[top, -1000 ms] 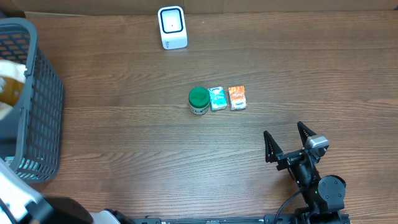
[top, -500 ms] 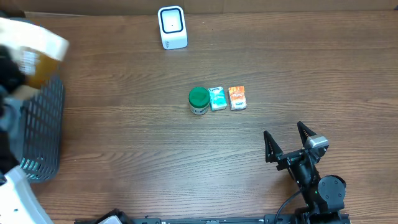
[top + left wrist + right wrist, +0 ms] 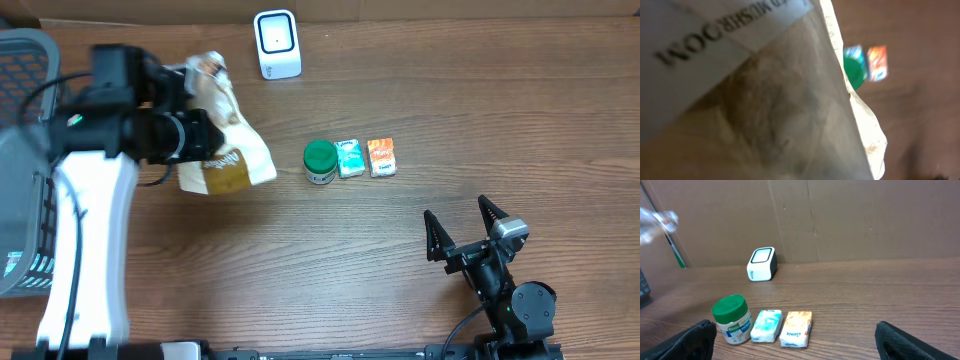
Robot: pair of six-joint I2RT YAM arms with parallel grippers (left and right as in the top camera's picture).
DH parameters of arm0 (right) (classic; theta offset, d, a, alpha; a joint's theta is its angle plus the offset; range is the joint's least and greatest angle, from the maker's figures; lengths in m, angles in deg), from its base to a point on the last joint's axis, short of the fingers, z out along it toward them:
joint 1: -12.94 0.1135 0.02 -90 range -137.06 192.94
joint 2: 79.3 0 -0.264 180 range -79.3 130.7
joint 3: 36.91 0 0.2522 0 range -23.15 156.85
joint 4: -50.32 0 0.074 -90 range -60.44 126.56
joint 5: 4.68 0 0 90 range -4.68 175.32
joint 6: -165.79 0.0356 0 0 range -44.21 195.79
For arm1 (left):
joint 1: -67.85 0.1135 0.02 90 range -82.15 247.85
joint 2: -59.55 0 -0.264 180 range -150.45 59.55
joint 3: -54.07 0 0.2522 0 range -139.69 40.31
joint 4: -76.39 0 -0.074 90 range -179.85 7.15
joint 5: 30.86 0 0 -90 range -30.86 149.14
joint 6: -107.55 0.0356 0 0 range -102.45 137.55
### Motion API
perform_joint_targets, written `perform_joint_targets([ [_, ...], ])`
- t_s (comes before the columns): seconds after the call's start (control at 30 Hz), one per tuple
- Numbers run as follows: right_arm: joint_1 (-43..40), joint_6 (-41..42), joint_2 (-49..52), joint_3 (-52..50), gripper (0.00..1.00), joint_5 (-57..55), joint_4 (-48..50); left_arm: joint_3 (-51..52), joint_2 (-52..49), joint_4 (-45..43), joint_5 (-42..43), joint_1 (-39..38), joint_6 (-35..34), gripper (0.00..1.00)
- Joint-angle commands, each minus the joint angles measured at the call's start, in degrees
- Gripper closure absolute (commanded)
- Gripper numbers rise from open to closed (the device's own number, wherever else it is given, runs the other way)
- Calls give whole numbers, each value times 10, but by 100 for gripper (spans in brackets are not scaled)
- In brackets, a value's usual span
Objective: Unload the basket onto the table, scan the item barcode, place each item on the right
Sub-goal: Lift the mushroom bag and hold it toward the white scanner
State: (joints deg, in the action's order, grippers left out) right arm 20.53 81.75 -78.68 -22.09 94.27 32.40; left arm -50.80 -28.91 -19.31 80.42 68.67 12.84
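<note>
Mushroom bag [image 3: 236,166]: brownish contents | held by left end effector [image 3: 207,138]

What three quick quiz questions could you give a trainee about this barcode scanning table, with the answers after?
1. True or false: the right hand is holding the bag.
2. The packet directly beside the green-lidded jar is: A teal, B orange, C white.
3. How many items form the row in the middle of the table?

Key
1. False. The left hand holds the bag off the table; the right hand is open and empty.
2. A. The teal packet lies next to the jar, and the orange packet lies on its other side.
3. Three.
</note>
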Motion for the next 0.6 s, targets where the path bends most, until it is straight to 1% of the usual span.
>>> perform_joint_targets([
  [0.0, 3, 0, -5, -6, 0, -4, 2, 7, -43, 1, 9, -15, 40, 82],
  [0.2, 3, 0, -5, -6, 0, -4, 2, 7, -134, 2, 12, -38, 75, 84],
  [0.37, 3, 0, -5, -6, 0, -4, 2, 7, -192, 3, 12, -59, 110, 84],
  [0.47, 3, 0, -5, -6, 0, -3, 2, 7, -219, 3, 11, -69, 110, 82],
  [0.57, 3, 0, -5, -6, 0, -4, 2, 7, -241, 3, 5, -76, 87, 80],
])
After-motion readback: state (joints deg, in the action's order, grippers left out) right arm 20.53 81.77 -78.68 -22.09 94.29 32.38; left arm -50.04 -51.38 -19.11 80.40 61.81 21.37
